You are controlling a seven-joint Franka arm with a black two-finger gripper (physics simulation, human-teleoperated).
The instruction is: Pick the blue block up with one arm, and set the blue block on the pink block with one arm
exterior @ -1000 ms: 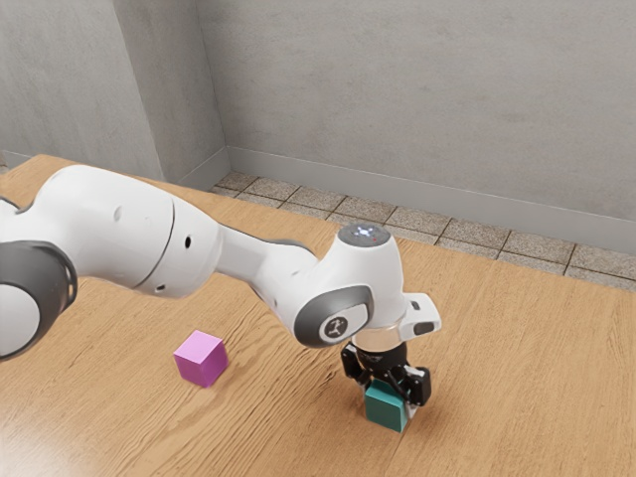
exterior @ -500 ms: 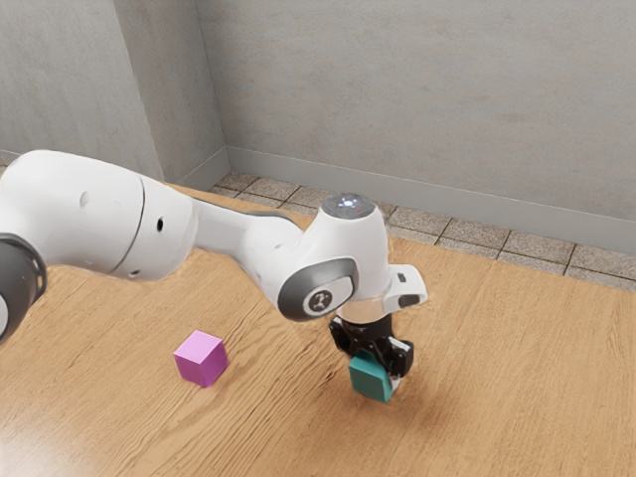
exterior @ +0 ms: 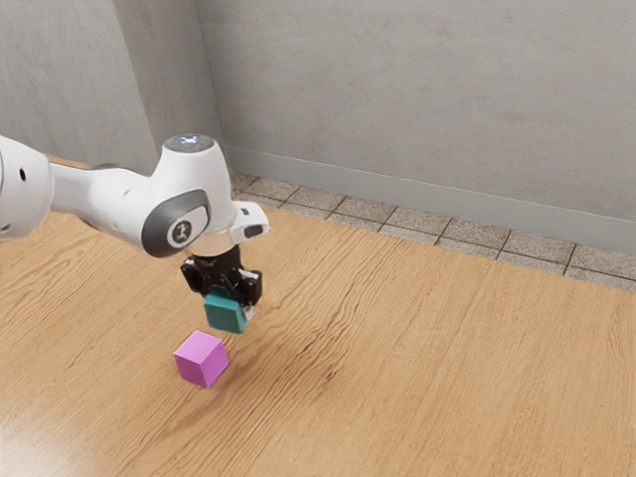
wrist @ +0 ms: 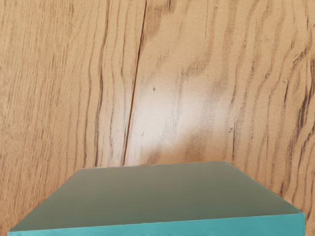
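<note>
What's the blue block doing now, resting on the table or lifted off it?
Lifted. The gripper is shut on the blue block, holding it clear of the table, near the pink block.

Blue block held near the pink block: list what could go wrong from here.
1. The blue block, clamped in the jaws, hangs off-centre, toward the exterior view's right of the pink block; released now, it would likely hit the table.
2. Lowered here, it may clip the pink block's edge and shove it.
3. Their faces look turned differently, so it could settle askew and slide off.
</note>
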